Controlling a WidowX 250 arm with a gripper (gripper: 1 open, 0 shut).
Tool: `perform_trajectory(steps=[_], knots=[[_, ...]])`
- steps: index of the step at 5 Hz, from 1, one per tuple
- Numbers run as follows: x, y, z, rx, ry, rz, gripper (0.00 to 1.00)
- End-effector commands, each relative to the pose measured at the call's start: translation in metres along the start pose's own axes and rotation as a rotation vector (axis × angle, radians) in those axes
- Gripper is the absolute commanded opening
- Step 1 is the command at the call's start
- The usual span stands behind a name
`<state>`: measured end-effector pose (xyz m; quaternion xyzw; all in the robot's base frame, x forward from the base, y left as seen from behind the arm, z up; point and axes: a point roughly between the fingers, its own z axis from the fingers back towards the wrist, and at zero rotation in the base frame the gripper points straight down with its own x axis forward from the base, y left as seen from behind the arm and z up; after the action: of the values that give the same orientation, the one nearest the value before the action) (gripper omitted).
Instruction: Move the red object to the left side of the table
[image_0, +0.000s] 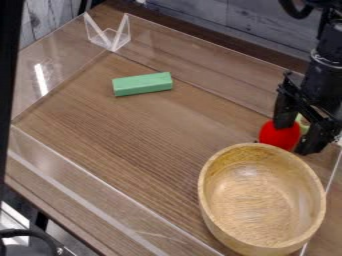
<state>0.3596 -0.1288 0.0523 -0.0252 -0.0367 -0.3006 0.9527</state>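
Note:
The red object (279, 134) is a small bright-red toy fruit resting on the brown wood-grain table (147, 130) near its right edge, just beyond the bowl. My black gripper (302, 124) points straight down over it and stands open, one finger over the fruit's top and the other to its right. The fingers are at the fruit without closing on it. The fruit's top is hidden by the gripper.
A round light wooden bowl (262, 196) fills the near right corner, right in front of the fruit. A green rectangular block (142, 84) lies at the middle left. Low clear acrylic walls (104, 33) edge the tabletop.

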Motion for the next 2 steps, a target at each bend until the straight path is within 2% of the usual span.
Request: perform_trajectory(steps=[1, 2], knots=[[0.0089, 0.0074, 0.0161, 0.017, -0.063, 0.000, 1.00], [0.0106, 0.0073, 0.0146, 0.015, -0.072, -0.006, 1.00]])
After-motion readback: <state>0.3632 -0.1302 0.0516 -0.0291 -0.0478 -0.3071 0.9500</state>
